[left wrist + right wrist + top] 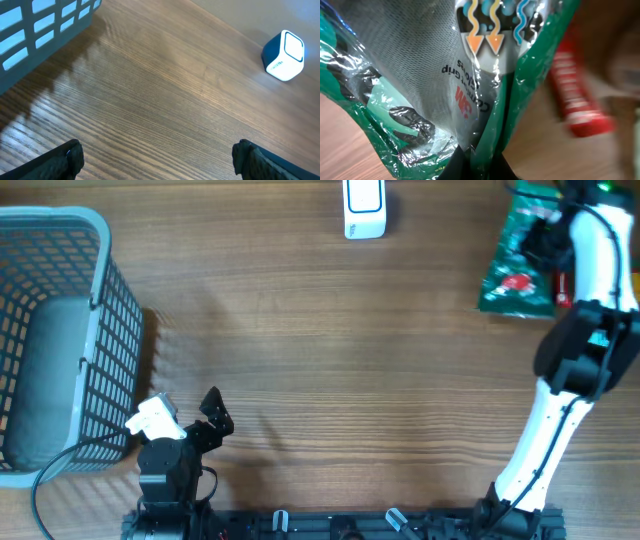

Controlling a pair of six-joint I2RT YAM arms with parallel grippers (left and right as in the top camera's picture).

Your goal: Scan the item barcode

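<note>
Item: glove packet [512, 270], green and clear film with grey knit fabric showing through the window. It sits at the far right corner of the table [330, 360], just beside a red pack [560, 288]; we cannot tell whether it rests on the wood or is already raised. Holder: right gripper [476, 167], jaws closed tight on a thin fold of the film at the packet's edge. Handling, as we judge it: light, soft and floppy, the film slick and crinkly, so it will likely sag and swing from a single pinch. A seam or a header edge would hold better than the loose middle, and a glare-free, flattened face would suit reading. We find no barcode in any view, so the side to present is unsettled. Scanner [363, 207]: small white and blue unit at the far edge near the middle, well apart from the packet. Left gripper [157, 160]: jaws spread wide, holding nothing, at the near left of the table beside the grey basket [60, 240].
</note>
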